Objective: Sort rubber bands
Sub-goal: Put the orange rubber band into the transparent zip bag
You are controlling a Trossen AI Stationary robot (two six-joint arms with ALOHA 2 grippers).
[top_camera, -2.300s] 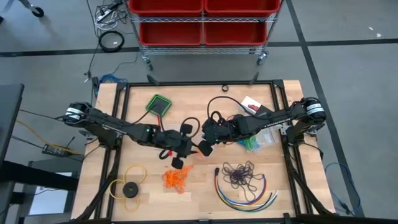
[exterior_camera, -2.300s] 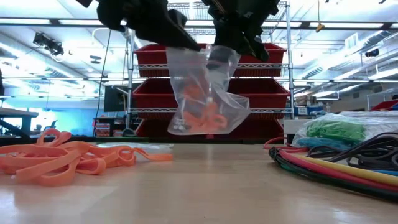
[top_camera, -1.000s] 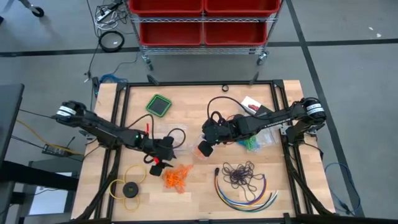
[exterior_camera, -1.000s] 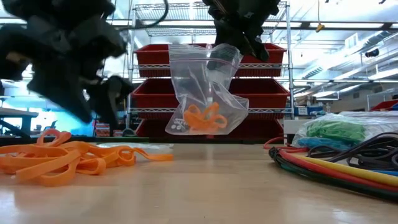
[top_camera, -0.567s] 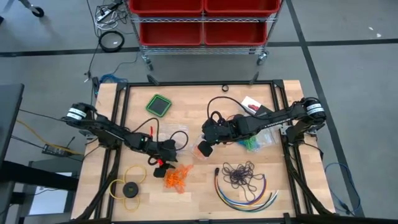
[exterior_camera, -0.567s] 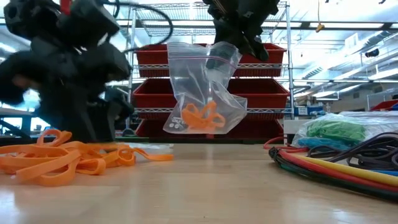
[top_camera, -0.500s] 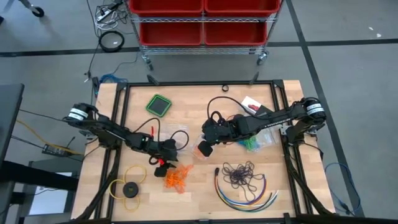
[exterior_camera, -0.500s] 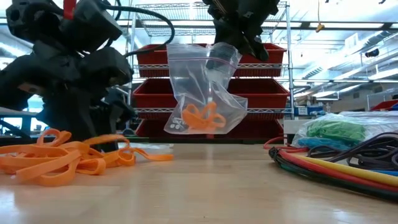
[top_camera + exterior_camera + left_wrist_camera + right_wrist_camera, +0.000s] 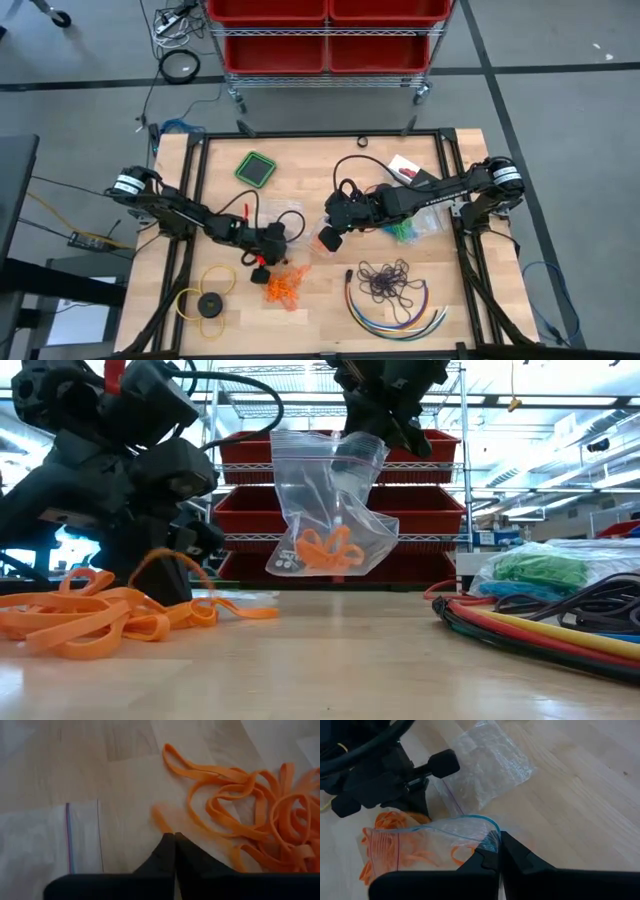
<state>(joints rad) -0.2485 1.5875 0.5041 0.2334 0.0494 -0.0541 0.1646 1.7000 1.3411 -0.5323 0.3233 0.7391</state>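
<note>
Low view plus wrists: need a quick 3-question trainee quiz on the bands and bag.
1. True or false: the right gripper is shut on the clear bag.
2. Which colour are the bands inside that bag: A blue, B orange, C green?
3. Fill in: the left gripper is pinched on an orange band from the ____ on the table.

Key: 1 true. 2 B. 3 orange pile.

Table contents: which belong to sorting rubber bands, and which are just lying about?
Belongs to the job:
orange rubber bands
bag held by right gripper
green rubber bands
dark rubber bands
left gripper

Lying about:
coloured cables
yellow ring
green square pad
</note>
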